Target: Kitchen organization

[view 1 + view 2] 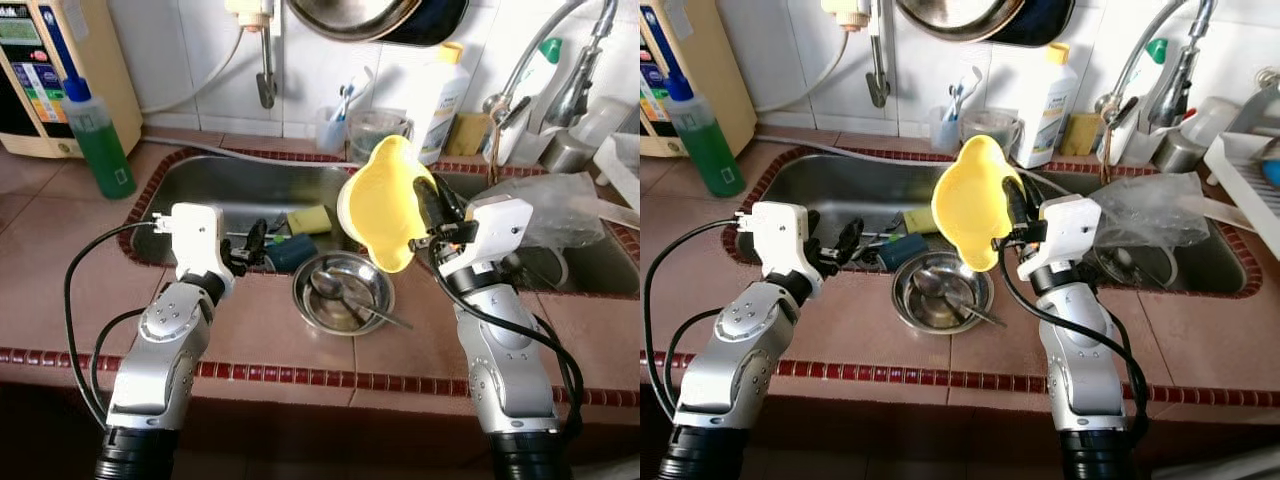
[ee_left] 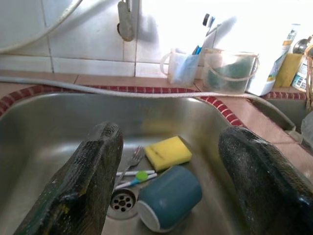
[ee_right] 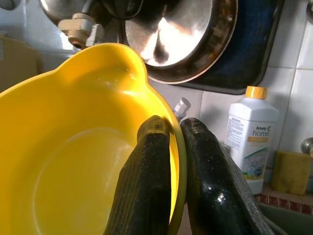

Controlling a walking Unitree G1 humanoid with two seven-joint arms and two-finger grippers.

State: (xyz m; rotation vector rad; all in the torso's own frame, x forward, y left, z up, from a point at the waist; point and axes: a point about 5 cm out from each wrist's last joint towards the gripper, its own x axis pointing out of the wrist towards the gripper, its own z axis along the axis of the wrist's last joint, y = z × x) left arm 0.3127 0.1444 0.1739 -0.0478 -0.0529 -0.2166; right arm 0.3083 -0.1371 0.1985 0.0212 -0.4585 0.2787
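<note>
My right gripper is shut on the rim of a yellow plastic bowl, one finger inside and one outside the wall. The bowl is tipped on edge above a steel bowl that holds a spoon and sits on the tiled counter front. My left gripper hangs open at the front edge of the left sink. Ahead of it in the sink lie a blue cup on its side, a yellow sponge, a fork and a small brush near the drain.
A green soap bottle stands at the back left beside a wall appliance. Plastic cups, a white detergent bottle and a faucet line the back. A clear plastic bag lies over the right sink.
</note>
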